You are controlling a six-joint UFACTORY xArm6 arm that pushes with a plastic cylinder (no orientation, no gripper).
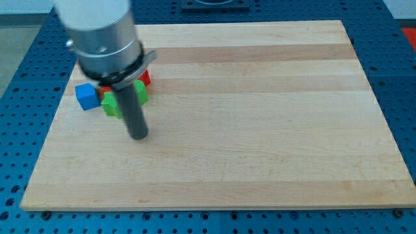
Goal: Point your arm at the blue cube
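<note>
The blue cube [86, 96] sits near the left edge of the wooden board [260, 130]. My tip [138, 136] rests on the board, to the right of and below the blue cube, about a cube's width or two away. A green block [112, 105] lies just right of the blue cube, partly hidden by the rod. A red block [145, 78] peeks out behind the rod, and another bit of green [140, 92] shows beside it. Their shapes are hidden by the arm.
The arm's wide silver body [101, 32] covers the board's upper left corner. Blue perforated table [19, 149] surrounds the board on all sides.
</note>
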